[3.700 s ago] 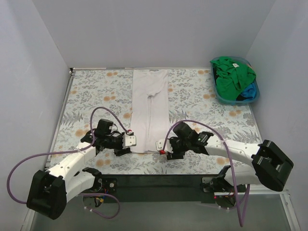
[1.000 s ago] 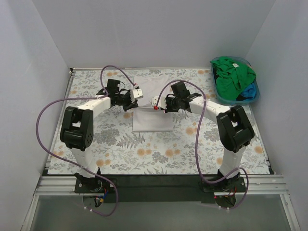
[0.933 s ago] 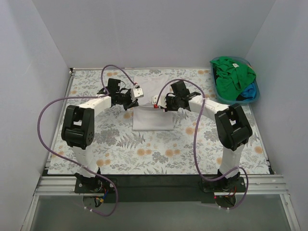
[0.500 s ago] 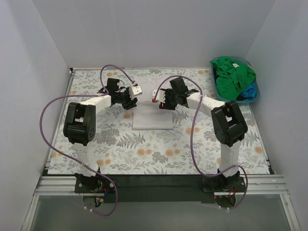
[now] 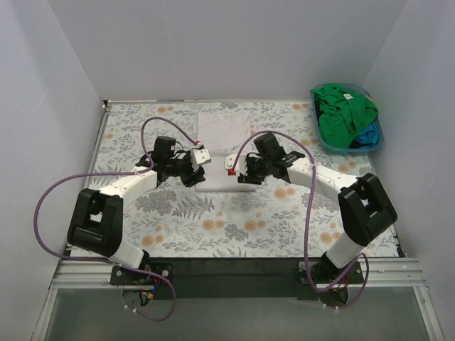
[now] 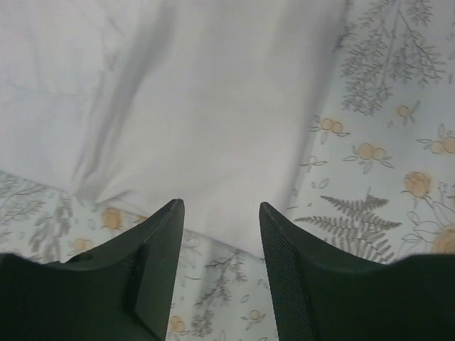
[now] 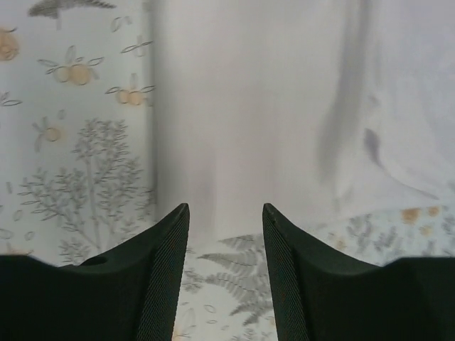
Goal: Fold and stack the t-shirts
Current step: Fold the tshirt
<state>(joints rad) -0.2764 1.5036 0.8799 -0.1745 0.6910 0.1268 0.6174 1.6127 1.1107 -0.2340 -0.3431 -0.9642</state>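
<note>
Left gripper: jaws are held parted, nothing grasped, poised over the left edge of the white t-shirt. The shirt is laid folded at far centre on the floral cloth. It is soft and matte, with shallow creases and roughly straight edges. Right gripper: likewise released and empty, at the right edge.

Risk judged: the cloth beneath could be gathered by a low pinch, or a single layer lifted and the fold spoiled.

The green t-shirt and blue t-shirt are seen crumpled in a basket, far right.
</note>
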